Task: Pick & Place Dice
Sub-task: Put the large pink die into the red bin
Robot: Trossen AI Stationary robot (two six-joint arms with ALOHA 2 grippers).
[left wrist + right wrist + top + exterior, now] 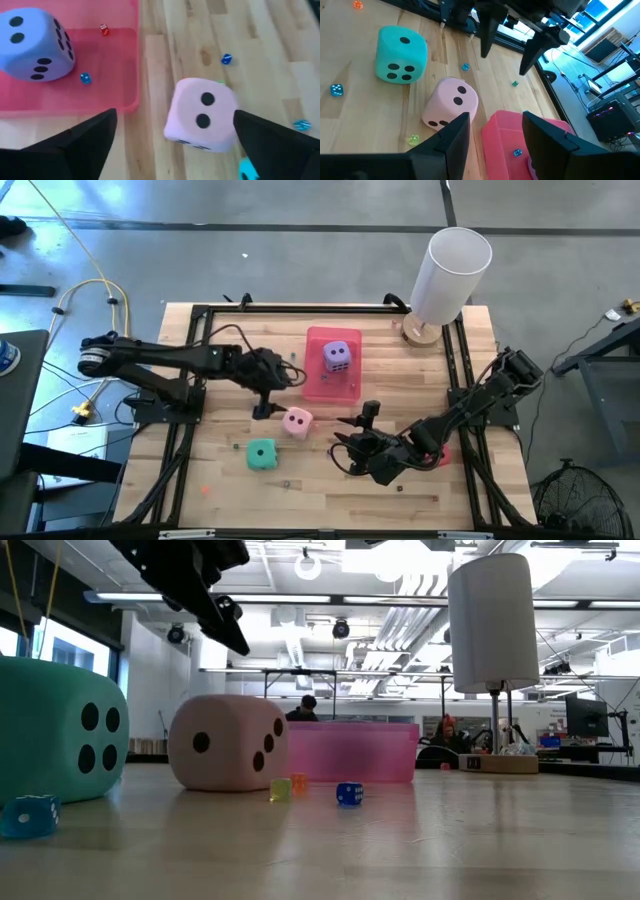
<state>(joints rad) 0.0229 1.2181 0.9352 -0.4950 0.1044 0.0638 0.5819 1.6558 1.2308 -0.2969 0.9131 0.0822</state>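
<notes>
- The table [330, 480] is pale wooden planks edged by a black frame; a white cylinder [450, 275] on a round wooden base stands at its 1 o'clock corner.
- Around the table lies grey concrete floor, with yellow cables at 10 o'clock.
- The pink tray [331, 376] sits just past the table's centre toward 12 o'clock, with the purple die [337, 356] inside it.
- The pale pink die [297, 421] rests on the wood at the tray's 7 o'clock, and the teal die [262, 454] lies farther toward 7 o'clock.
- The left gripper [263, 406] hangs above the pale pink die, jaws spread wide and empty on either side of it.
- The right gripper [350, 448] hovers at 5 o'clock, jaws parted with nothing between them.
- A patch of red [441, 456] shows under the right arm.
- The low view shows the room: a bright hall with ceiling lights, desks and a seated person [305, 708] behind the tray.
- The wrist and low views reveal tiny dice [226, 59] scattered on the wood and in the tray.
</notes>
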